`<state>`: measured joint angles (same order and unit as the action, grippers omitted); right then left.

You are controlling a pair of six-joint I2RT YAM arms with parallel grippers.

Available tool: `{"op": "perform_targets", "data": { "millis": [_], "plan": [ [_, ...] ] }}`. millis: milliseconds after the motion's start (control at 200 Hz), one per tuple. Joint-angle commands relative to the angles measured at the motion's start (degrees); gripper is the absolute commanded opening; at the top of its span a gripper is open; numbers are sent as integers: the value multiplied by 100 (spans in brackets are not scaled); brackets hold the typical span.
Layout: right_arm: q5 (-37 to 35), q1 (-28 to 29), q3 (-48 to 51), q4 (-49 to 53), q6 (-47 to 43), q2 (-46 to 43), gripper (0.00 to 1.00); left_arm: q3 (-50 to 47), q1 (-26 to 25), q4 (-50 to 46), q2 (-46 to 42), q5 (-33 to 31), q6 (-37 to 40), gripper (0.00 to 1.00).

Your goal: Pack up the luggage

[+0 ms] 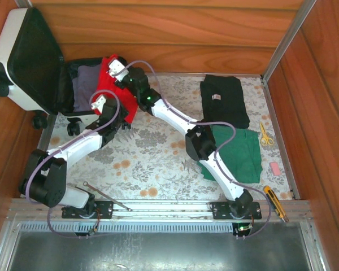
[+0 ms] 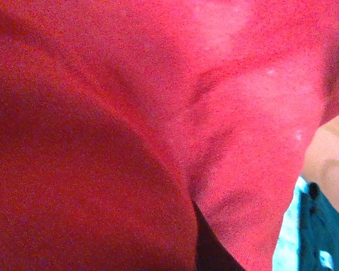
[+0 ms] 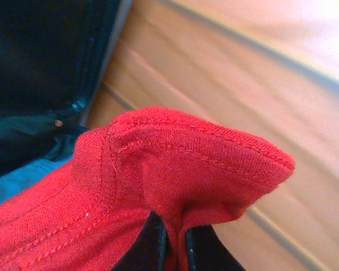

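Suitcase (image 1: 14, 68) is lying open in the far left corner, with its lid leaning up against the wall and the black lining facing the arms. A grey-blue garment (image 1: 86, 79) is lying in the base.

Left gripper (image 1: 103, 104) is hanging at the right rim of the base, clenched. Red cloth (image 2: 158, 113) is draping across its wrist camera and hiding the fingers. Judged from above, it is gripping the near edge of the red shirt (image 1: 109, 76).

Right gripper (image 1: 116, 66) is pinching the far edge of the shirt. In its wrist view a stitched fold (image 3: 175, 158) is bunching up between the two dark fingers (image 3: 152, 251), with the suitcase lining (image 3: 39, 56) just beyond.

Step in hand, as judged: carrying the red shirt over the rim and laying it in the base.
- Both arms should be travelling left together, so the cloth is spreading rather than folding on itself.
- The lower hem should be clearing the rim before either arm descends.
- Neither gripper should be letting go until the shirt is resting on the grey-blue garment.
- The upright lid is close to the right gripper, so the approach should be slow.

Further right, a folded black shirt (image 1: 223, 99) and a green cloth (image 1: 237, 152) are waiting on the table, well apart from the suitcase.
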<state>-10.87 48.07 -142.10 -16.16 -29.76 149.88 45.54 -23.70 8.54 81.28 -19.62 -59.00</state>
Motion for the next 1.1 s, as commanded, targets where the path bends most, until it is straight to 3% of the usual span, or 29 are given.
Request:
{"op": "perform_targets", "data": {
  "millis": [0, 170, 395, 660, 850, 1095],
  "plan": [
    [463, 62, -651, -801, 208, 286, 0, -114, 218, 317, -173, 110, -212, 0],
    [784, 57, -1250, -1002, 539, 772, 0, -155, 603, 584, 11, 376, -463, 0],
    [913, 45, -1332, -1082, 853, 880, 0, 4, 947, 719, 394, 753, -870, 0],
    [1043, 0, -1403, -1151, 929, 903, 0, 368, 1224, 711, 576, 806, -665, 0],
    [761, -1, -893, -1216, 700, 506, 0, 593, 1548, 711, 634, 1486, 76, 0],
    [-254, -51, -90, -6, 827, -469, 0, 769, 2184, 627, -50, 2435, 2217, 0]
  ]
}}
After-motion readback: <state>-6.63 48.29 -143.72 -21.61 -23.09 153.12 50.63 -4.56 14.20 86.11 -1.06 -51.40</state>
